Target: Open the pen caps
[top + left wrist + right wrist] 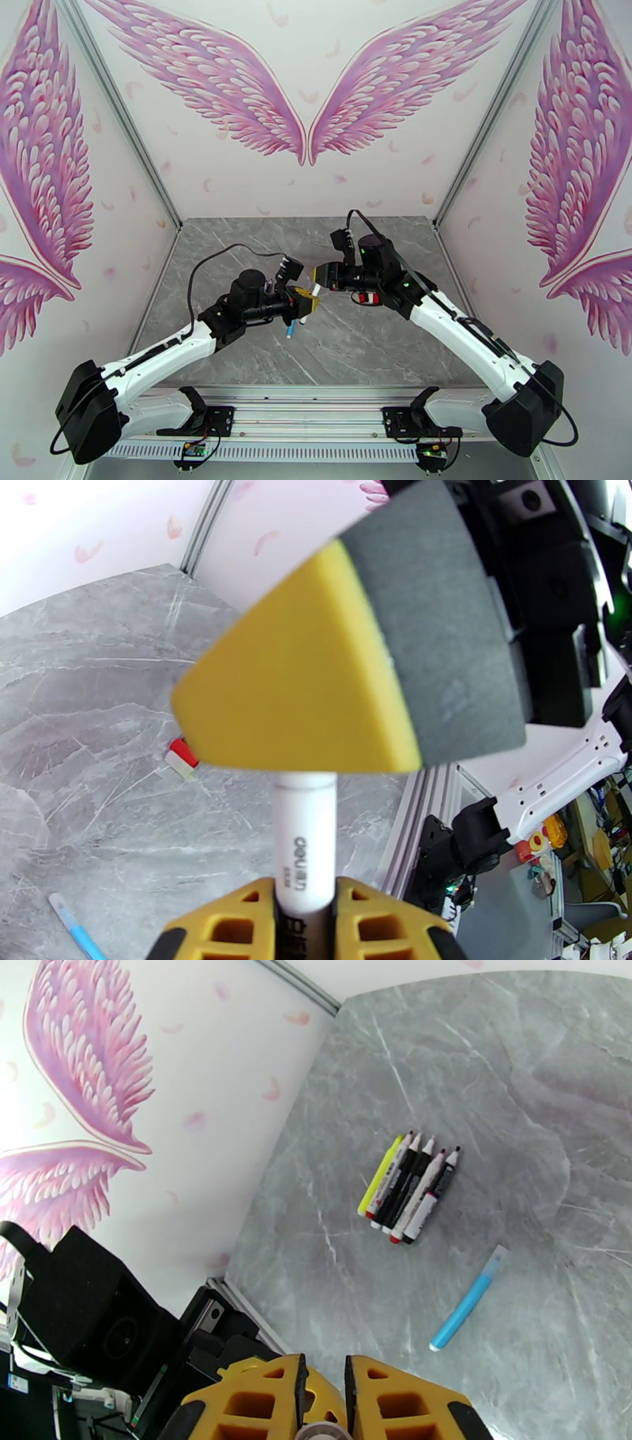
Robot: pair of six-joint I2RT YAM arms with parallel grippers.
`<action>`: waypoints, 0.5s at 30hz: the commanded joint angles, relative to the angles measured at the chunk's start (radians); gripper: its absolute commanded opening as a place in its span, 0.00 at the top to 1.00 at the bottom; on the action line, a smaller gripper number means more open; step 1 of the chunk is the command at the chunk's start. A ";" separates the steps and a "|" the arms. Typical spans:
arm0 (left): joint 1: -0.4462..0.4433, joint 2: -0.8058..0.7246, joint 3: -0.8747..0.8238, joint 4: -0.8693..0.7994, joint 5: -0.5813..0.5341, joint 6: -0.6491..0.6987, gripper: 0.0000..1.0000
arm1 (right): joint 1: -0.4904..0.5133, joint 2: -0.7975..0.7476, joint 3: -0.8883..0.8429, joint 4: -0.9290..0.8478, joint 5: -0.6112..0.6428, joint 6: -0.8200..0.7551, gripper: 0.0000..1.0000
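The white pen (pixel 304 851) is clamped by the left end effector (pixel 305 928) and right end effector (pixel 325 1399); pulled crookedly, it could be dropped.

A white-barrelled pen (pixel 304 851) with dark printed lettering is held upright between the yellow fingers of the left tool (pixel 304 922). Its upper end is hidden behind a finger (pixel 355 654) of the right tool (pixel 322 1386), so its cap cannot be seen. On the grey marble worktop (pixel 490 1078) a row of pens (pixel 411 1185) lies side by side and touching. A yellow pen (pixel 379 1175) is at one edge, and the rest are white or black with red or black ends. A light blue pen (pixel 466 1307) lies alone, apart from the row.
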 commanded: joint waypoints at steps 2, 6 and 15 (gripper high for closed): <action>0.006 -0.016 -0.041 -0.114 0.122 -0.008 1.00 | -0.081 -0.014 0.038 0.141 0.083 -0.017 0.91; 0.005 0.006 -0.037 -0.108 0.189 -0.009 1.00 | -0.085 -0.016 0.031 0.183 0.058 -0.025 0.91; -0.061 0.030 0.011 -0.231 -0.012 0.063 1.00 | -0.096 0.000 0.089 0.099 0.229 0.030 0.93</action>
